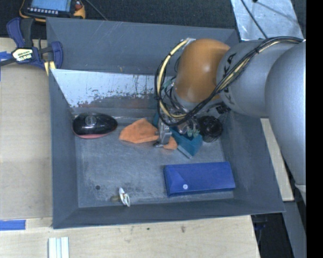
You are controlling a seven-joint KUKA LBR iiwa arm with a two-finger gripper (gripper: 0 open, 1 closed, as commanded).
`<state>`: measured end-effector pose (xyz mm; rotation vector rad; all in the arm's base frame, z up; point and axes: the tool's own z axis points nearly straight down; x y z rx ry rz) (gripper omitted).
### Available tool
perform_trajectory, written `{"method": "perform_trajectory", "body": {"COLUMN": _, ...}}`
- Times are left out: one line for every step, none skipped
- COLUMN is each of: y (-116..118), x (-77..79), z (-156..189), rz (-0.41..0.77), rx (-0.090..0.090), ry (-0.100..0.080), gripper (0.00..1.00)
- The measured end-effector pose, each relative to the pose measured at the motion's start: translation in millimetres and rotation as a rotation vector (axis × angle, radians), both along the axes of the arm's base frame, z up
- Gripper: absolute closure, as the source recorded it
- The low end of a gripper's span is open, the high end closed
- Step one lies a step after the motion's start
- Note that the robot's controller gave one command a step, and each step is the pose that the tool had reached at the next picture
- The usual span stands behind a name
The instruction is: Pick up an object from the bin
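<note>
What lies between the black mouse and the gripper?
An orange cloth lies between the mouse and the gripper, seen in the camera view.

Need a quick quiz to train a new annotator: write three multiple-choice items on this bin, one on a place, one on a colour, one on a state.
1. Where on the bin floor does the blue box lie?
A. lower right of the view
B. upper left corner
C. middle of the upper wall

2. What colour is the crumpled cloth by the gripper?
A. green
B. orange
C. white

3. How is the black computer mouse placed?
A. resting on the floor, apart from the gripper
B. lifted above the bin
C. under the blue box

Answers:
1 A, it lies near the lower wall, right of middle.
2 B, it is plainly orange.
3 A, it lies at left, with the cloth between it and the gripper.
</note>
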<state>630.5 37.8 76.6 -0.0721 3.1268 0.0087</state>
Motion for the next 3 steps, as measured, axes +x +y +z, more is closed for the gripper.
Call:
{"method": "perform_trajectory", "body": {"y": 0.9, "x": -3.2, "z": 4.8, "rz": 0.001, "rx": -0.002, "ry": 0.006, "gripper": 1.00}}
{"method": "perform_trajectory", "body": {"y": -0.7, "x": -11.7, "z": 37.5, "rz": 0.075, "rx": -0.006, "ry": 0.006, "gripper": 1.00}}
{"method": "perform_trajectory", "body": {"y": -0.6, "x": -16.3, "z": 68.6, "rz": 0.097, "rx": -0.007, "ry": 0.019, "gripper": 1.00}}
